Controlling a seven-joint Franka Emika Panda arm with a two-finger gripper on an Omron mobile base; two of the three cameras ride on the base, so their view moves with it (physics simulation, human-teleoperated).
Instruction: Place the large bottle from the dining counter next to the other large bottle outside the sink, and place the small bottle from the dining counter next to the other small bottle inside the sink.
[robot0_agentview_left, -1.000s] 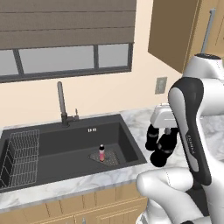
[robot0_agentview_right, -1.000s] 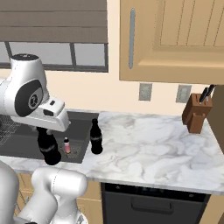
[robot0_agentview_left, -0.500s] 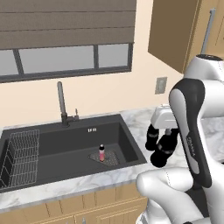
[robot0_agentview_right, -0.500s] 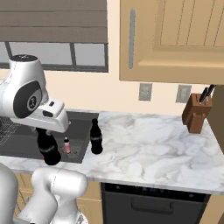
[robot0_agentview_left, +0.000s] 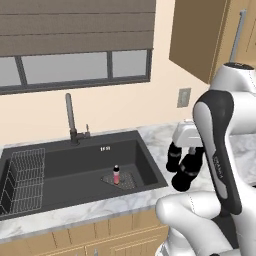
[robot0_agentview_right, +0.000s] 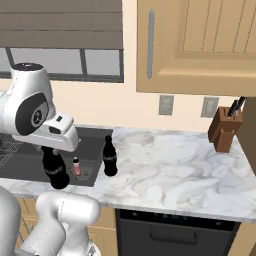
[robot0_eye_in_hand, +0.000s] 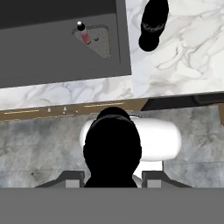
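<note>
The pincer (robot0_eye_in_hand: 112, 183) is gripping the large bottle (robot0_eye_in_hand: 112, 148) in the air, short of the bench (robot0_agentview_right: 170, 170). It ought to be carrying it upright and setting it just beside the other bottle (robot0_agentview_right: 110, 157), right of the sink (robot0_agentview_left: 75, 167).

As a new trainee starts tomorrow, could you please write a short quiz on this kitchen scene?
1. True or false: the small pink bottle stands inside the sink.
2. What does the gripper hold? A) a large black bottle B) a mug C) nothing
3. Fill in: the other black bottle stands upright on the marble ___.

Key: 1 true; 2 A; 3 counter.
</note>
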